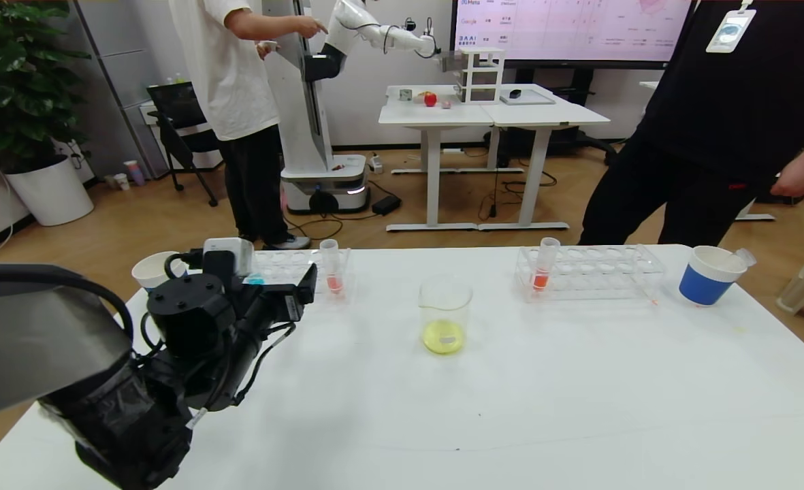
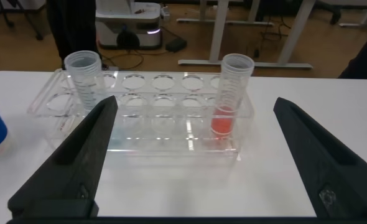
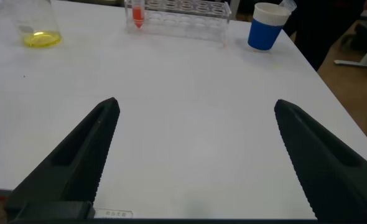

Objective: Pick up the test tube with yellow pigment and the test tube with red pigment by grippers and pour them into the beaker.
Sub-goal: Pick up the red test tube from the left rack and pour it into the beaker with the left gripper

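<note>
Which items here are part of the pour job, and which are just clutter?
Job: beaker, yellow liquid inside; pale red tube in left rack; left hand, open, facing it; right hand, open.
Clutter: orange-red tube in right rack; blue cup.

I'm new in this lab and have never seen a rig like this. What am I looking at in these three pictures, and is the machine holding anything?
It is a two-armed robot at a white table. The wide picture comes from a camera on its head; the other two come from cameras on its wrists, so the black wedges at their edges are gripper fingers.

The left gripper is open and empty, facing a clear rack with a red-liquid tube and another tube whose contents I cannot make out. In the head view its arm fills the lower left.

The right gripper is also open and empty, above bare table; its arm is outside the head view.

In the middle stands a beaker with yellow liquid at the bottom. To the right are a second rack, an orange-red tube and a blue cup.
</note>
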Motion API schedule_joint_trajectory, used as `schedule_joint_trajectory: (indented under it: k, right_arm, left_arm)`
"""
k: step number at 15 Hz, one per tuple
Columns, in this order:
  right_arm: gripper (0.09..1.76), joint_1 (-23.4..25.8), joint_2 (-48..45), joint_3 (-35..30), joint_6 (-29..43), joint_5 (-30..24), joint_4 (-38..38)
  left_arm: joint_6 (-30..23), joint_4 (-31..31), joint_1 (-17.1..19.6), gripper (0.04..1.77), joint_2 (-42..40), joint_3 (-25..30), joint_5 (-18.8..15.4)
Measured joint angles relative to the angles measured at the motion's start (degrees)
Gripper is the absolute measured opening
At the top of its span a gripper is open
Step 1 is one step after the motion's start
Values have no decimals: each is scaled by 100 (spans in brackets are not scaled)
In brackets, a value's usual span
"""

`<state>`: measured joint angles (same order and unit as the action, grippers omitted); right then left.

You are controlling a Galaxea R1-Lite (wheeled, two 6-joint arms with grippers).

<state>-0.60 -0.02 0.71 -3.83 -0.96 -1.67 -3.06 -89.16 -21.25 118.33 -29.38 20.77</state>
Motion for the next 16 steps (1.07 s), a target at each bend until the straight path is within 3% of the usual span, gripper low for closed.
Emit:
schedule_joint_trajectory:
  k: [5,12,16]
  right_arm:
    - [174,0,0,0,0,0,0]
    - [174,0,0,0,0,0,2]
    - [174,0,0,0,0,0,2]
  left_arm:
    - [12,24,-313,175,653,-681,83]
    - [111,300,-269,175,1331,-1893,96]
    - [111,350,-206,175,1655,-2276,76]
